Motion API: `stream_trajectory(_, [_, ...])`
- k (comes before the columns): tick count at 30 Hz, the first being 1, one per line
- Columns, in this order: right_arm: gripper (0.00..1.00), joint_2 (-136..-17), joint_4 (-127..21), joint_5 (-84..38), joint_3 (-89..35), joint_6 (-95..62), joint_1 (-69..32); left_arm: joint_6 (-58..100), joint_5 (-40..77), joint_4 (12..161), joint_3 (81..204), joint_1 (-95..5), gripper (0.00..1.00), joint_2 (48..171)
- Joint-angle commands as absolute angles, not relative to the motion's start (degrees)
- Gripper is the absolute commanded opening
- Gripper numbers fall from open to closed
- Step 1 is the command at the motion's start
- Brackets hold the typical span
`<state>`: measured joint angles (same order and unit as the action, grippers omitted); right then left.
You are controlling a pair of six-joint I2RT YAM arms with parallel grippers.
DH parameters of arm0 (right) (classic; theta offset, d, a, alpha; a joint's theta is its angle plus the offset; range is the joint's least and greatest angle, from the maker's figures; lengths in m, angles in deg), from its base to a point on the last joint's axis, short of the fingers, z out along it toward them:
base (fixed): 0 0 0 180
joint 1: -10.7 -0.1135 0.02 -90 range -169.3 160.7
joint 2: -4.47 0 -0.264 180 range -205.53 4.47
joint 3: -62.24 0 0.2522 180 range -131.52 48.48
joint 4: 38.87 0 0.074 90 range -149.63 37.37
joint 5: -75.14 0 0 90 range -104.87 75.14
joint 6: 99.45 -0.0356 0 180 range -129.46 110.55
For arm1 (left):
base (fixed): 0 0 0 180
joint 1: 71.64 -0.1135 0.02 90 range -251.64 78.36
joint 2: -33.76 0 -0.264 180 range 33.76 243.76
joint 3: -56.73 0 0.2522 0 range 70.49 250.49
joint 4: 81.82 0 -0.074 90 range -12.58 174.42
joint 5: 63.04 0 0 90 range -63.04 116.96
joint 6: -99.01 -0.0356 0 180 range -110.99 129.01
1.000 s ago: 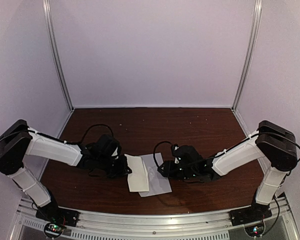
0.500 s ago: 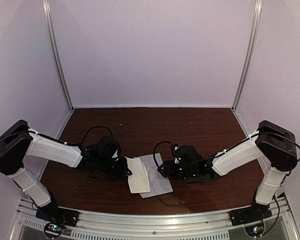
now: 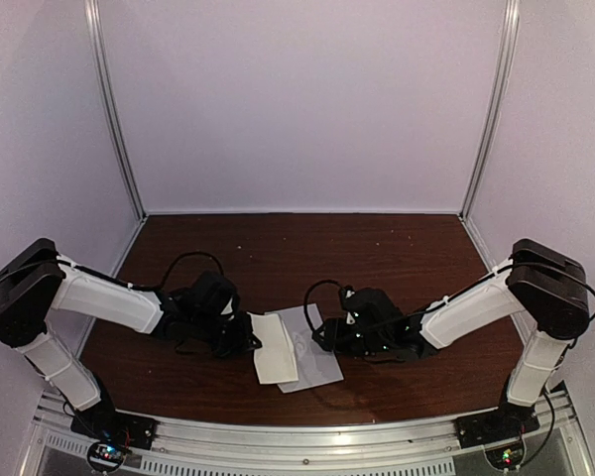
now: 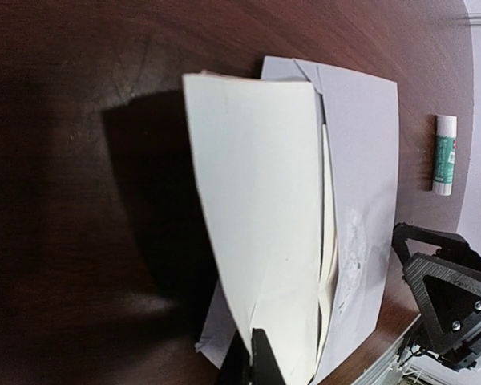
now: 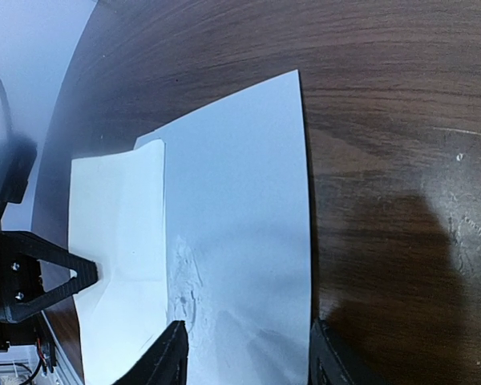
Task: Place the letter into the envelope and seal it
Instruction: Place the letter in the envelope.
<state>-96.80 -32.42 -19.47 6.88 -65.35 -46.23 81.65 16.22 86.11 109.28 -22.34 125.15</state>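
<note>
Pinching the near edge of the letter, the left gripper is clenched on the paper at the bottom centre of the left wrist view. Only a dark fingertip shows there, with the sheet running straight out of it. From that grip the cream-white letter bows upward and widens toward the upper middle of the frame, throwing a shadow onto the dark wooden table at its left.

The envelope lies flat on the table, pale grey-lavender, under and beside the letter. In the left wrist view it shows along the letter's right edge, with a slanted seam near the top. A second layer of the letter shows at that right edge, but whether any of it is inside the envelope cannot be told. The envelope has a wrinkled patch close to the letter's edge.

The right gripper is released. Its two black fingers stand apart at the bottom of the right wrist view, with the envelope's near end between them and nothing clamped.

In the top view both papers sit low and centre, between the two grippers, with the letter on the left overlapping the envelope.

A glue stick lies apart from the papers at the right edge of the left wrist view
</note>
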Motion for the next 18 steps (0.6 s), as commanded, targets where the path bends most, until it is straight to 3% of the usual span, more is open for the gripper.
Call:
stream_trajectory(1, [0.53, -99.1, -34.2, -21.9, 7.6, -65.2, -47.2, 81.0, 14.2, 89.7, 109.7, -21.9, 0.00, 125.5])
stream_trajectory(18, [0.53, -99.0, -34.7, -21.8, 7.2, -64.7, -47.9, 77.0, 14.7, 87.8, 113.1, -21.9, 0.00, 128.4])
